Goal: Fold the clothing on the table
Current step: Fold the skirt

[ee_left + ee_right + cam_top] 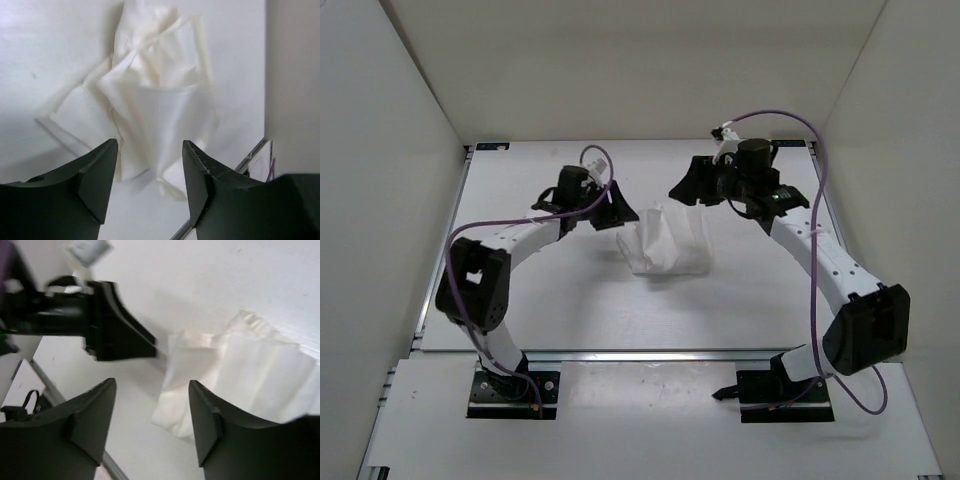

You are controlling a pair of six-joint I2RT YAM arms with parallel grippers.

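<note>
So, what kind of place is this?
Probably a lab robot test cell: a white table with metal rails, plain white walls closing it in, and a left arm and a right arm bolted at its near edge.

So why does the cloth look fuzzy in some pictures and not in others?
Top view: sharp and evenly lit, the cloth shows clearly on the table. Left wrist view: the cloth is slightly soft and washed out by bright light. Right wrist view: the fuzziest, the cloth's edges smeared, which looks like motion blur.
</note>
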